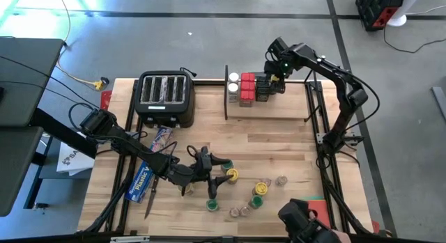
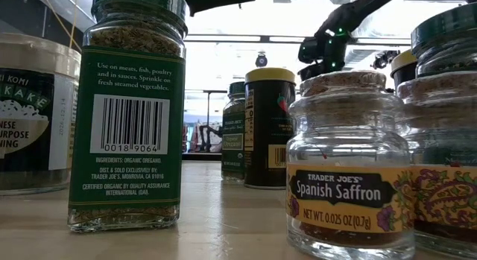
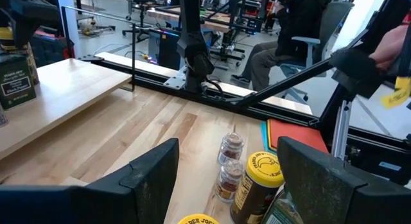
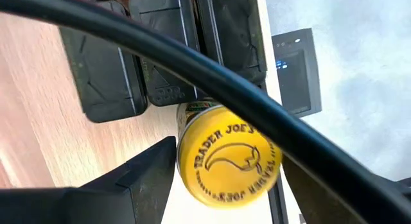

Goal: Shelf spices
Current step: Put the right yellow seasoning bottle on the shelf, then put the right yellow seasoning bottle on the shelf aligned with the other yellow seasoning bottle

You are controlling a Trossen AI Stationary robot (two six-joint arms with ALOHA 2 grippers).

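Looking between your right gripper's (image 4: pixel 221 179) jaws, you see a yellow-lidded jar (image 4: pixel 229 163) whose lid reads "TRADER JOE'S"; the jaws stand spread to either side of it, and you cannot tell whether they touch it. Just beyond the jar stand black boxes (image 4: pixel 160 51) in a row on the shelf (image 1: pixel 268 107), and past those, in the high view, red tins (image 1: pixel 247 88) and a white-lidded jar (image 1: pixel 233 87).

Your left gripper (image 3: pixel 228 169) has its jaws open and empty over the tabletop (image 1: pixel 279 142). Ahead of them stands a yellow-lidded bottle (image 3: pixel 257 185), with two tiny clear jars (image 3: pixel 230 166) beside it. Beyond them lies a red pad (image 3: pixel 302 135), and farther off a seated person (image 3: pixel 289 31).

Near that gripper in the high view you find a long blue box (image 1: pixel 143 177) and a black toaster (image 1: pixel 165 97).

At tabletop level you can read "Spanish Saffron, TRADER JOE'S" on a small jar (image 2: pixel 346 170), and "INGREDIENTS: ORGANIC OREGANO" on a green jar (image 2: pixel 133 111).
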